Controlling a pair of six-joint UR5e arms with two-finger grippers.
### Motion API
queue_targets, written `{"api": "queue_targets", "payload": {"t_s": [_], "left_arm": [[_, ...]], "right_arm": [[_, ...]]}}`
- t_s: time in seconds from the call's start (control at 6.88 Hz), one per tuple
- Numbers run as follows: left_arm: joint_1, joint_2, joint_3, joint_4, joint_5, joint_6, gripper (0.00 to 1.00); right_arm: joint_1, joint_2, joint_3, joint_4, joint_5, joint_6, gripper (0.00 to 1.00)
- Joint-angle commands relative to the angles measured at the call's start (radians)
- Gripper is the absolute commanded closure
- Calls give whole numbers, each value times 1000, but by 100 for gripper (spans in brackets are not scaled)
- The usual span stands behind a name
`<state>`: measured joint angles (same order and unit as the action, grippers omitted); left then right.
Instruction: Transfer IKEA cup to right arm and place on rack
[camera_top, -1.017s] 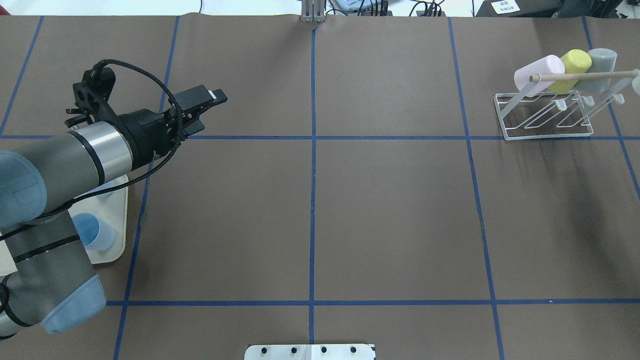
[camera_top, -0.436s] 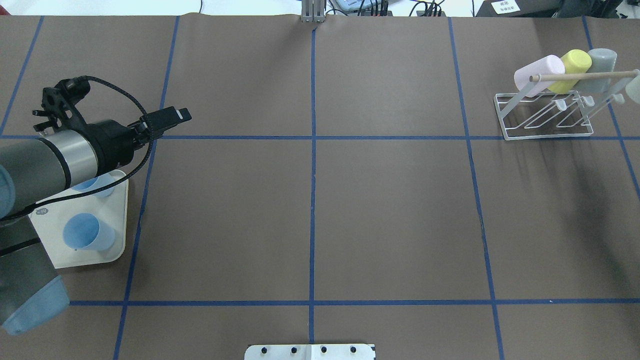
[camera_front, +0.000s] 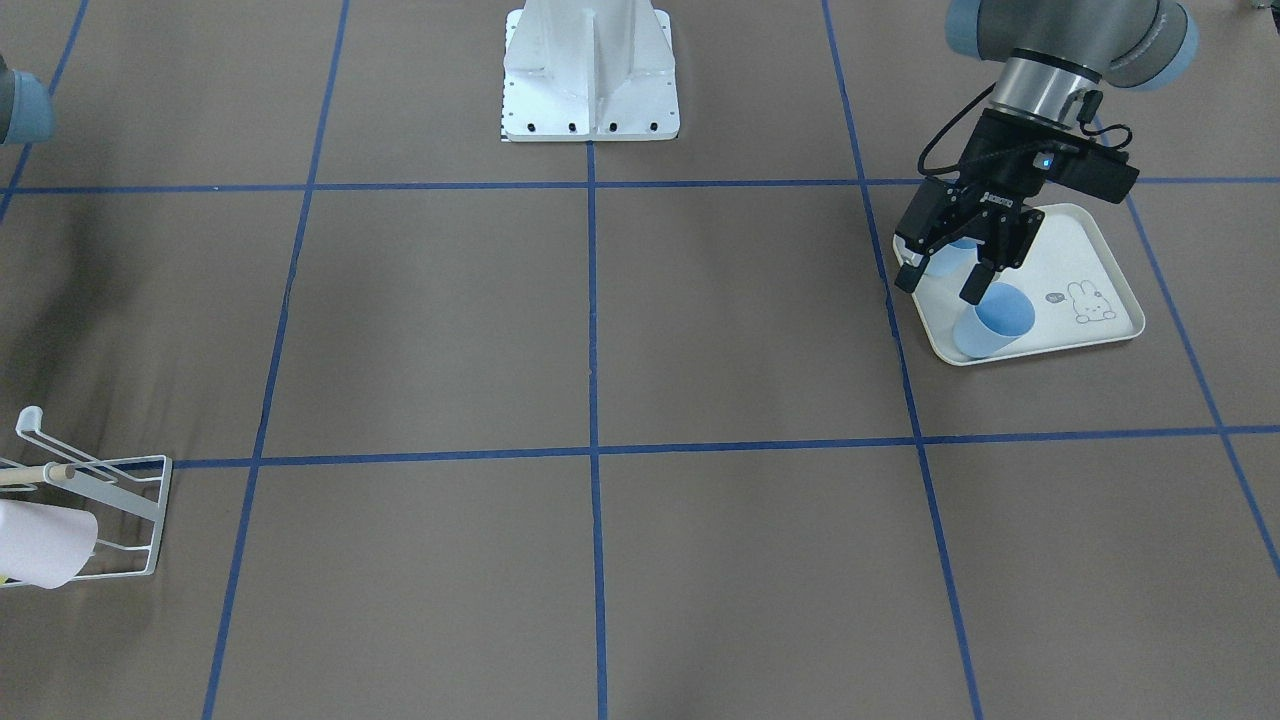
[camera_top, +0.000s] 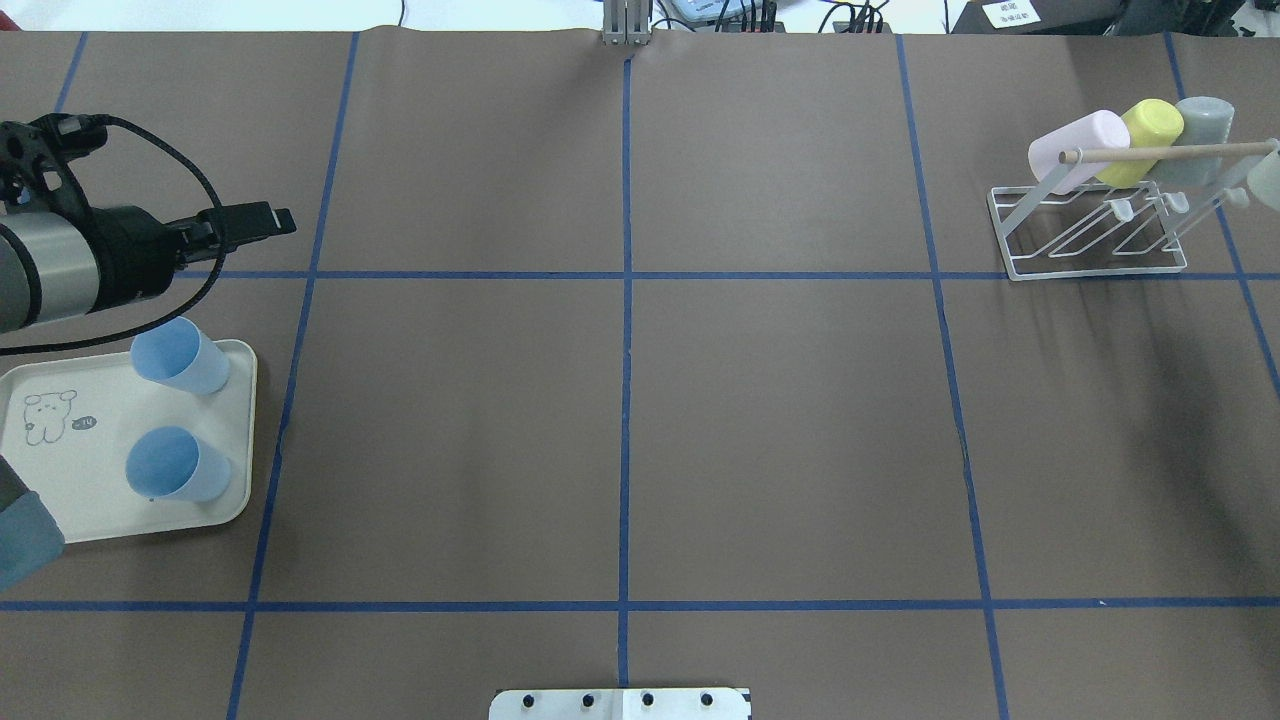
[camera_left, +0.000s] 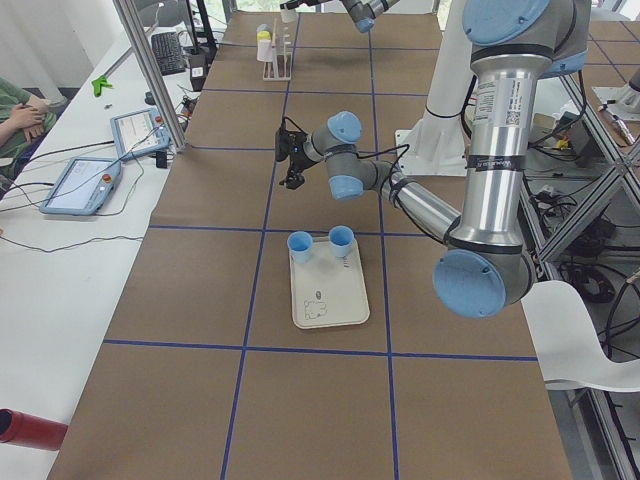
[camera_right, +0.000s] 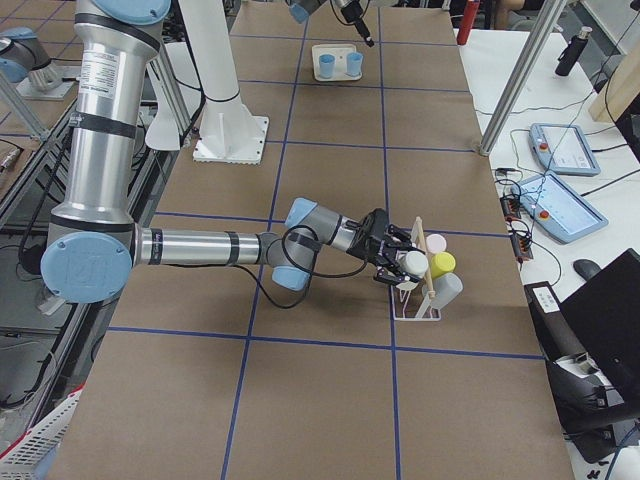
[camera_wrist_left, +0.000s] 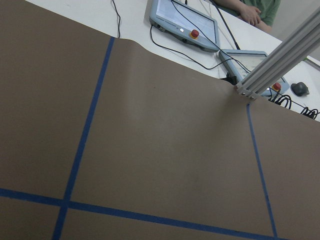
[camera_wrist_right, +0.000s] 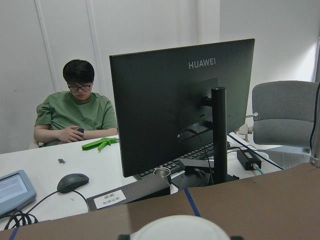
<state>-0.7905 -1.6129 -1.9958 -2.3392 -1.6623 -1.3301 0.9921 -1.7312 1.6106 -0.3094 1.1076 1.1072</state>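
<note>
Rack (camera_top: 1098, 271) holds three pastel cups (camera_top: 1080, 148); two blue cups (camera_front: 995, 322) wait near the left hand (camera_front: 937, 290) — spread, empty; right hand's (camera_right: 398, 255) grip — cannot tell.

Brown table cover (camera_top: 780, 430), blue tape grid (camera_top: 626, 400). Cream tray (camera_top: 90, 490) with animal drawing at left end in overhead view. White base plate (camera_front: 590, 75) at centre. Beyond table: black monitor (camera_wrist_right: 180, 105), seated person (camera_wrist_right: 75, 112) in green shirt, grey mouse (camera_wrist_right: 72, 182), grey chair (camera_wrist_right: 287, 112). Tablets (camera_wrist_left: 185, 22) on white desk beside aluminium post (camera_wrist_left: 280, 52).
</note>
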Motion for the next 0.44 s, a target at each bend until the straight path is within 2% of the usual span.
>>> {"api": "queue_targets", "payload": {"t_s": [0.0,0.29], "left_arm": [[-102,59,-4,56,-103,168,0],[-147,97,-1,60,-135,245,0]], "right_arm": [[-1,54,-61,3,0,-1,100],[-1,55,-60,3,0,0,100]]}}
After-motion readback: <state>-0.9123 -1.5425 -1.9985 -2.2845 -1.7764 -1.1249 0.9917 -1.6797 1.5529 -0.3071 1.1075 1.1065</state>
